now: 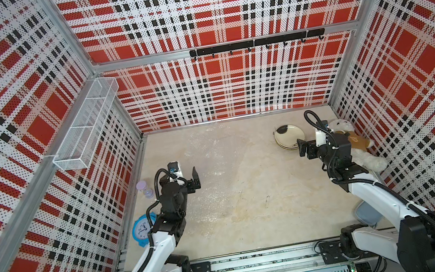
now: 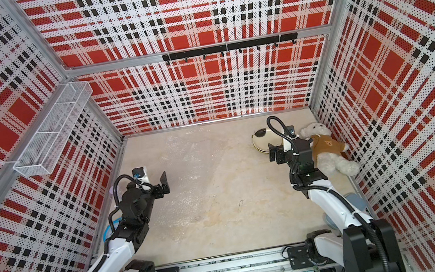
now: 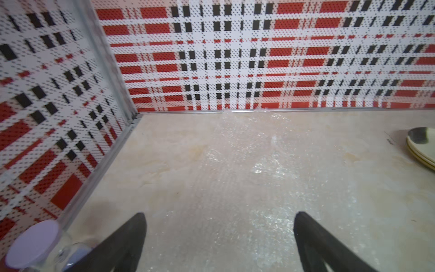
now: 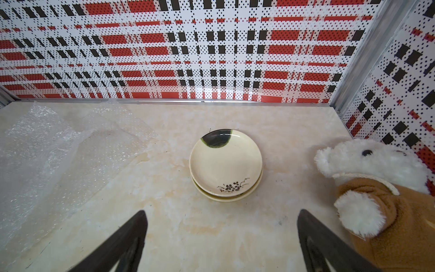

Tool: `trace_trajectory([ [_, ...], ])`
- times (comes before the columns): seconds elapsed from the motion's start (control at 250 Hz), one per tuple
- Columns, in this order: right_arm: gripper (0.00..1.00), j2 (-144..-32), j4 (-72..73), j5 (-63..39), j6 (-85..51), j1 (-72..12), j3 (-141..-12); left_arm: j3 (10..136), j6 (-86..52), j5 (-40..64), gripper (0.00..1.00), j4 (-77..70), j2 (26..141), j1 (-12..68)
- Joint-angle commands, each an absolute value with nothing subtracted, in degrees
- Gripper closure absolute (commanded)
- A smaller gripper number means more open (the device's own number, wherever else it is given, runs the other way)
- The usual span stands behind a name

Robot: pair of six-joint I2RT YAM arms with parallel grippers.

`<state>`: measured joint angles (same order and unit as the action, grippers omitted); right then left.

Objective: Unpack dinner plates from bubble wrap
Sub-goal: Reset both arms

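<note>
Over at two o'clock on the desk (image 1: pixel 280 206), spotting the dinner plates (image 4: pixel 225 164) stacked and bare. Seeing bubble wrap (image 3: pixel 247 164) flattened from centre toward eleven o'clock, clear of them. Looks done, unless hiding something under that sheet. Left hand (image 3: pixel 220 214) spread wide, empty, above the wrap; right hand (image 4: pixel 222 212) likewise, facing the stack. Tight at three o'clock by the teddy bear (image 4: pixel 376 169); hourglass (image 1: pixel 145 190) at nine; roomy toward six.

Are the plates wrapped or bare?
Bare: the plates sit stacked on the table, uncovered; the bubble wrap lies flat apart from them.
</note>
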<state>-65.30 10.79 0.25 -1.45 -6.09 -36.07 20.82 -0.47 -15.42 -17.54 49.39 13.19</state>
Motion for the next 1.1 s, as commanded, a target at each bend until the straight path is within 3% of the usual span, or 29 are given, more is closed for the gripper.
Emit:
trace_trajectory([
  [0.0, 0.0, -66.86, 14.55, 1.06, 1.23, -6.2, -35.62, 18.64, 2.1, -21.01, 0.0, -23.81, 48.01, 11.24],
  [0.264, 0.0, -64.78, 21.01, 5.75, 0.36, -6.15, -29.15, 16.76, 1.69, -16.13, 0.01, -37.11, 61.45, 7.37],
  [0.5, 0.0, -60.26, 37.49, 6.86, 2.24, -6.06, -16.51, 16.35, 3.67, -14.07, 0.01, -54.53, 78.28, 7.12],
  [0.728, 0.0, -58.6, 35.99, 6.34, 3.76, -6.07, -15.79, 16.94, 3.6, -13.56, 0.01, -56.16, 81.06, 6.74],
  [0.948, 0.0, -66.36, 42.0, 7.65, 5.54, -6.06, -16.2, 20.06, 2.88, -11.51, 0.01, -52.73, 84.37, 5.49],
  [1.096, 0.0, -78.28, 55.92, 8.3, 6.88, -5.99, -15.57, 21.28, 2.99, -10.84, 0.01, -55.41, 89.16, 5.4],
])
